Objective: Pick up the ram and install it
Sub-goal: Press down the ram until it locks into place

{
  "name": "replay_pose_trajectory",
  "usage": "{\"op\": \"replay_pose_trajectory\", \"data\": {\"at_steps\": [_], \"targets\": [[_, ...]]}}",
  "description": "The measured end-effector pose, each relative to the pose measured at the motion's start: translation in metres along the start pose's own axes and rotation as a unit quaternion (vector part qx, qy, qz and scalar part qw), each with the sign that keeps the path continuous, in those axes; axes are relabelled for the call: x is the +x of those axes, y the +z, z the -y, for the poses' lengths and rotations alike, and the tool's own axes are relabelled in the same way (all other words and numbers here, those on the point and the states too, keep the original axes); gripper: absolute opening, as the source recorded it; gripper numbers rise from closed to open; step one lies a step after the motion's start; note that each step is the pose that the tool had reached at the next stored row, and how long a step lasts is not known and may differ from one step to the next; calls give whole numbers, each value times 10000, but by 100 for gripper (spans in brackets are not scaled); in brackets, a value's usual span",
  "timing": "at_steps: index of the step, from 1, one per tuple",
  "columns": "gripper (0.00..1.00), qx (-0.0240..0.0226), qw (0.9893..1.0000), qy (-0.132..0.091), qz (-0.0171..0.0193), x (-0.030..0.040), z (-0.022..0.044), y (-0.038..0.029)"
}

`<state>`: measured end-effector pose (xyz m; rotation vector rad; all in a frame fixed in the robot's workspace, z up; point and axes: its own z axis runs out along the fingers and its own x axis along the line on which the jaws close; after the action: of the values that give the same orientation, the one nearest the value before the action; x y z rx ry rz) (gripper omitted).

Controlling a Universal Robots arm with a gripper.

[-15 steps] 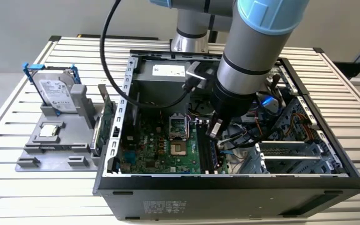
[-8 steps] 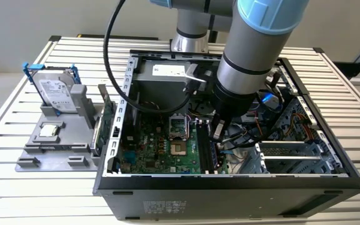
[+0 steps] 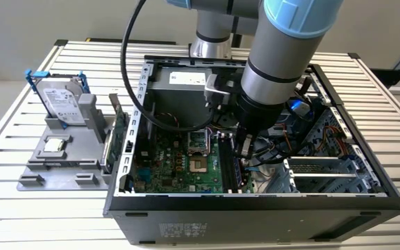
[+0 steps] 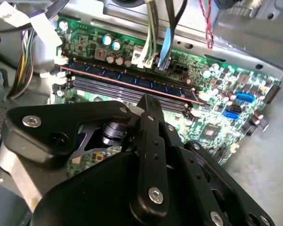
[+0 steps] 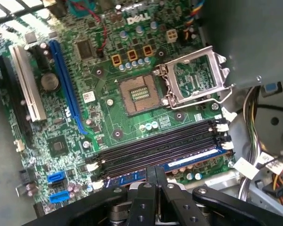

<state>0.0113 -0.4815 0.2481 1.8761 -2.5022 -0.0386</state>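
Nearest us, the gripper [image 4: 153, 141] hangs above the ram [image 4: 132, 79]; its fingers are drawn together. We find the ram seated in the outermost motherboard [image 5: 108, 117] slot, apparently installed, inside the case [image 3: 255, 200].

Printed in white on the green motherboard [image 5: 108, 117]: a maker's logo. Stuck on the silver hard drive [image 3: 64, 101] and grey metal computer case [image 3: 179, 99]: white labels, unreadable.

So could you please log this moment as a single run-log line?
gripper: inside open computer case, over memory slots | ram: standing in a slot, blue-green stick | fingers: drawn together
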Motion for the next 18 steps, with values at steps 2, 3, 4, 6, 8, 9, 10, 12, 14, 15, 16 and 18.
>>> {"op": "replay_pose_trajectory", "data": {"at_steps": [2, 3, 4, 6, 8, 9, 10, 12, 14, 15, 16, 18], "targets": [[0, -1, 9999, -152, -4, 0, 0, 0], [0, -1, 9997, -234, -7, -1, 0, 1], [0, -1, 9995, -313, -9, -1, 0, 1], [0, -2, 9989, -470, -14, -1, 0, 1], [0, -3, 9980, -625, -18, -1, 0, 2], [0, -3, 9975, -701, -20, -2, -1, 2], [0, -3, 9970, -779, -22, -2, 0, 2], [0, -4, 9955, -944, -27, -2, -1, 3], [0, -4, 9939, -1100, -31, -3, -1, 4], [0, -4, 9932, -1167, -33, -3, -1, 3], [0, -5, 9928, -1198, -34, -3, -1, 3], [0, -4, 9928, -1198, -34, -2, -2, 4]]}}
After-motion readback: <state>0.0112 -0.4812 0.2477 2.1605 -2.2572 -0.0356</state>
